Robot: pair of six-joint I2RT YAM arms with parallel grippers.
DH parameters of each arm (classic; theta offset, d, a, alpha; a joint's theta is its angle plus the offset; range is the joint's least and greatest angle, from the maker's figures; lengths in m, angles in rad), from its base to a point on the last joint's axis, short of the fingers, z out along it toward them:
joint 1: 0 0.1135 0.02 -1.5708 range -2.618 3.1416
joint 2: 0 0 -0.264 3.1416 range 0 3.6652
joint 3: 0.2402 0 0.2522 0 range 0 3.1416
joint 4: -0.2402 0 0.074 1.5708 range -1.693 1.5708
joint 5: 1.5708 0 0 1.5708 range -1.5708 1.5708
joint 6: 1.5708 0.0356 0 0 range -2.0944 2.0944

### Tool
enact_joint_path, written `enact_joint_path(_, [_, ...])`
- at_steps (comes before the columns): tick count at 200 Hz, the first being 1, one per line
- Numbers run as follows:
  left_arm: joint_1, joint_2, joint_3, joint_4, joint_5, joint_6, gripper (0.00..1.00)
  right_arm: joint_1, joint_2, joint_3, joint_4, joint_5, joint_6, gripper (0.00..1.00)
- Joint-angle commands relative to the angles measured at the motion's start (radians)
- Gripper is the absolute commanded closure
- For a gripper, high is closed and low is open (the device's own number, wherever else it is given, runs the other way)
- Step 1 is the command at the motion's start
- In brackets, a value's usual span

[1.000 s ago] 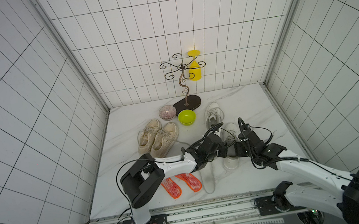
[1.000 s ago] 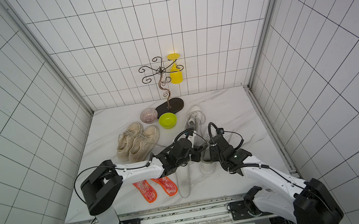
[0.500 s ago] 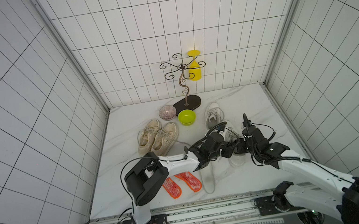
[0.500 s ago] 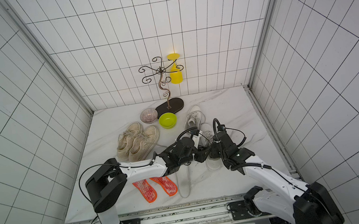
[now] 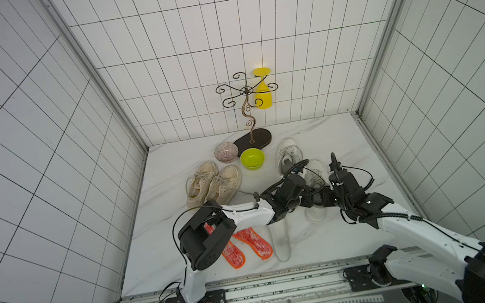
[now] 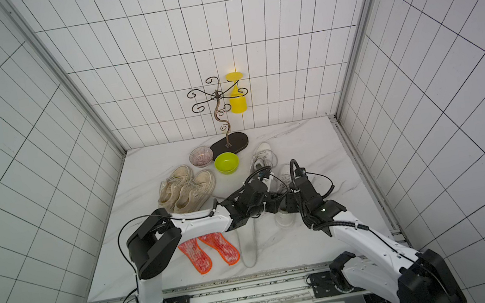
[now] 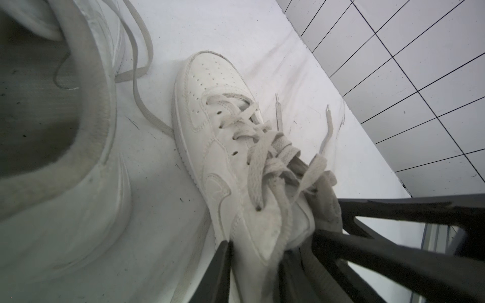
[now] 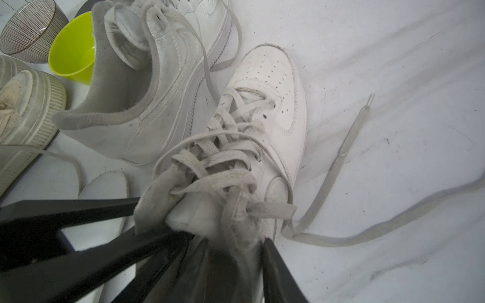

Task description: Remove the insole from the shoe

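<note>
The white marble tabletop carried everything, with tiled walls on three sides. Both arms reached toward its right half and met at the white leather lace-up sneaker, which stood on its sole just beside its matching white twin sneaker. The left pincer straddled one side of the collar, and the right pincer straddled the tongue and grey lining. Each stood narrowly parted, and whether either truly pinched could not be told. The sneaker's insole was hidden, so probably not yet out.

This looked like the opening-up step. Next, one pincer would need to steady the collar while the other reached in for the insole's heel edge. Bare marble lay on the robot's right up to the wall. A pale loose insole and two orange insoles filled the front left. A trailing grey lace could snag.
</note>
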Motion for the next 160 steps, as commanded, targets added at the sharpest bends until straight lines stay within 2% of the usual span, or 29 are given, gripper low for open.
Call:
enact_joint_path(1, [0.001,0.014,0.021,-0.006,-0.018,-0.011,0.72,-0.003,-0.024,0.130,-0.045,-0.051,-0.010,0.64])
enact_joint_path(58, [0.001,0.001,0.022,0.006,-0.004,-0.007,0.72,0.019,-0.078,0.154,-0.148,-0.163,0.031,0.67])
enact_joint_path(123, [0.001,-0.005,0.017,0.015,0.006,-0.008,0.73,0.019,0.029,0.134,-0.066,-0.200,0.053,0.70])
enact_joint_path(160, [0.001,-0.015,0.003,0.023,0.013,-0.017,0.78,-0.002,0.118,0.101,-0.015,-0.191,0.083,0.70])
